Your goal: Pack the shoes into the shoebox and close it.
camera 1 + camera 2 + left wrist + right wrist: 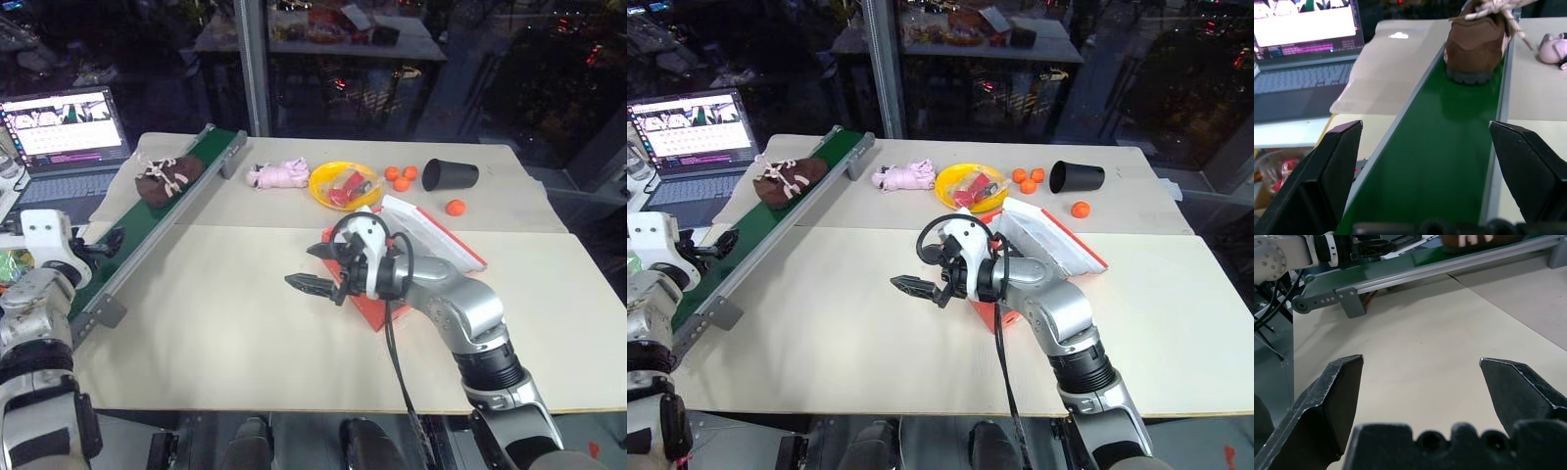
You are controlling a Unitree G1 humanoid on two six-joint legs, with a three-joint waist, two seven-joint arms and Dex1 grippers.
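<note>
Your left claw [1425, 147] stands wide apart and empty at the near end of the green conveyor belt [157, 230], looking along it at the one brown shoe [167, 176] resting near the belt's far end. Your right claw [315, 266] is also spread and empty, hovering over the table [225, 323] just left of the red shoebox [431, 245]. You are at the fetching step, I judge: next, get the left claw around the shoe, then carry it across to the box.

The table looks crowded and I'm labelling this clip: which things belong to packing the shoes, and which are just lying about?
Job:
- brown shoe on the green conveyor
- red shoebox

Lying about:
- pink plush toy
- yellow bowl
- oranges
- black cup
- laptop
</note>
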